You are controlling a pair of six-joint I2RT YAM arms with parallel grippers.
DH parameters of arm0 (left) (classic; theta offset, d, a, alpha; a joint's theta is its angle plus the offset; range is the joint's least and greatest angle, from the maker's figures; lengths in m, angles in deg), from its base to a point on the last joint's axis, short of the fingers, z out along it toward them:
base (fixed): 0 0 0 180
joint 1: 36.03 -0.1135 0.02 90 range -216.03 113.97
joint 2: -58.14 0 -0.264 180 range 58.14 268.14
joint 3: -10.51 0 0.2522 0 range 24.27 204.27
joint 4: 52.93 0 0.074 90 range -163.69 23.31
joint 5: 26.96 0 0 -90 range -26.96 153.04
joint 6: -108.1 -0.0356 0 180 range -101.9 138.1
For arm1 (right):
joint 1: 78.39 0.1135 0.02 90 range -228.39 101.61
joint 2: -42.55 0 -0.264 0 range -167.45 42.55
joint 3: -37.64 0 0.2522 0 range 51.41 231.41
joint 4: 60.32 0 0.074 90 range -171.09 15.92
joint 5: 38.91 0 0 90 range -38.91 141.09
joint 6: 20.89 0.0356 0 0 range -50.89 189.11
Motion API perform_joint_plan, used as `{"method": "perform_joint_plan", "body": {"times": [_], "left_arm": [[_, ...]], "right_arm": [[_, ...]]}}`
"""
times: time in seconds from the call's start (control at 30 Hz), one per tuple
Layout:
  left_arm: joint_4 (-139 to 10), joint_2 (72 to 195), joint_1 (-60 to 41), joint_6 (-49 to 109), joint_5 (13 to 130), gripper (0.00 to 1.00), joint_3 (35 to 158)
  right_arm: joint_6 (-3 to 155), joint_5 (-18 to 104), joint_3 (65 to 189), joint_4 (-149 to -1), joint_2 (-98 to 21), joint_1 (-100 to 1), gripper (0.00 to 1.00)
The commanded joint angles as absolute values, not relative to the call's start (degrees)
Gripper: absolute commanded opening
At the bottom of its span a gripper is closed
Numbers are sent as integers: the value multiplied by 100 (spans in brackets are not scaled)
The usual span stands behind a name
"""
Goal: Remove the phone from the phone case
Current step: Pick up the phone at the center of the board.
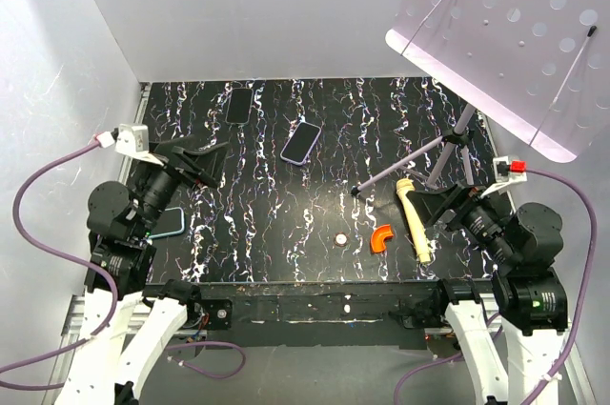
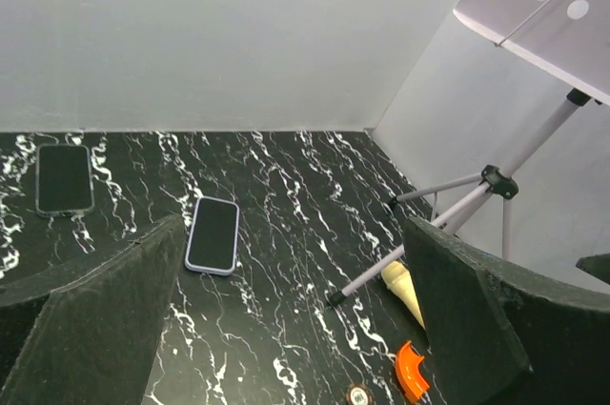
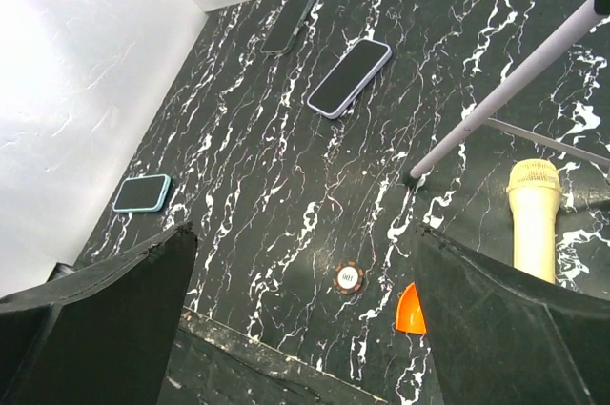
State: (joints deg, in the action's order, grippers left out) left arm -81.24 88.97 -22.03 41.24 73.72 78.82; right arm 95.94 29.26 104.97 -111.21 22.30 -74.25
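Three phones lie face up on the black marbled table (image 1: 315, 195). One in a lavender case (image 1: 301, 143) (image 2: 213, 234) (image 3: 349, 78) lies near the middle. A dark-cased one (image 1: 238, 106) (image 2: 64, 178) (image 3: 287, 23) lies by the back wall. A light-blue-cased one (image 1: 170, 222) (image 3: 141, 193) lies beside the left arm. My left gripper (image 1: 203, 164) (image 2: 294, 226) hovers open and empty, near and left of the lavender phone. Over the front right, my right gripper (image 1: 435, 205) (image 3: 305, 232) is also open and holds nothing.
A music stand (image 1: 505, 43) leans over the back right, its tripod leg (image 1: 405, 169) reaching toward the centre. A cream handle-like object (image 1: 415, 219), an orange curved piece (image 1: 382, 237) and a small round chip (image 1: 341, 239) lie front right. White walls enclose three sides.
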Motion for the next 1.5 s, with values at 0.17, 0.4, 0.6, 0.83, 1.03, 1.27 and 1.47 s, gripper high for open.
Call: {"method": "perform_joint_plan", "body": {"times": [0.17,0.4,0.6,0.83,1.03,1.27,1.47], "left_arm": [[-8233,9540,-2231,4648,8106,100,7780],[-8803,10198,-2232,4956,8422,99,7657],[-9498,10639,-1898,4843,7835,100,7455],[-9780,11892,-1528,4247,7332,100,7927],[-10456,14406,-1520,2867,7482,100,9798],[-11387,16894,-1520,2074,7481,100,12601],[-11704,18257,-1485,2478,7596,100,14123]], "right_arm": [[9759,2631,10195,-11302,1645,-7443,98],[9952,2876,9527,-11346,1635,-7443,98],[9838,2192,8903,-11109,1565,-7452,98],[9636,1646,8542,-10802,1609,-7443,98],[9680,1611,8498,-10748,1776,-7443,98],[9688,1672,8735,-10941,1960,-7443,98],[9645,1813,8902,-11161,2145,-7435,98]]}}
